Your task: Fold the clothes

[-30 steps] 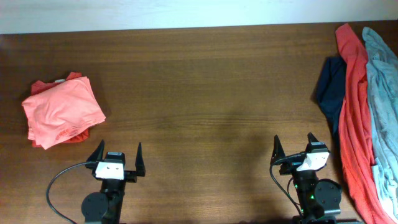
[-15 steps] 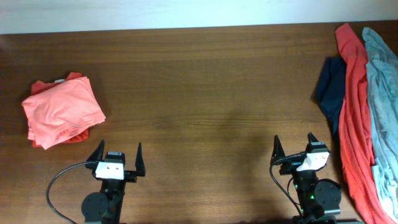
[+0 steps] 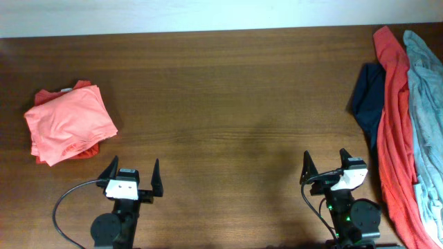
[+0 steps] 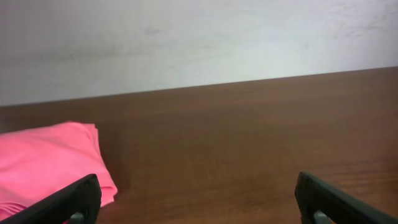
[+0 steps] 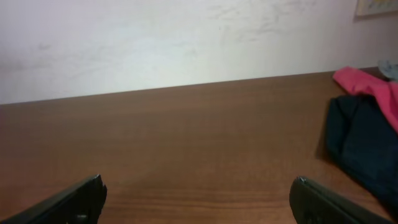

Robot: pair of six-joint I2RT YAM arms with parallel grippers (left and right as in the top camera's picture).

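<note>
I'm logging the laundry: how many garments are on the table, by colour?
Coral-red: 3 (folded stack that seems to hold 2, and a loose tee)
Navy: 1 (navy piece)
Grey-blue: 1 (grey-blue tee)
Total: 5

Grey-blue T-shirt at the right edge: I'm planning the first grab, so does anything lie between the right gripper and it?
Yes. A coral-red tee lies along the grey-blue T-shirt on its inner side, between it and the right gripper. A navy piece sits beside that tee, farther back.
</note>
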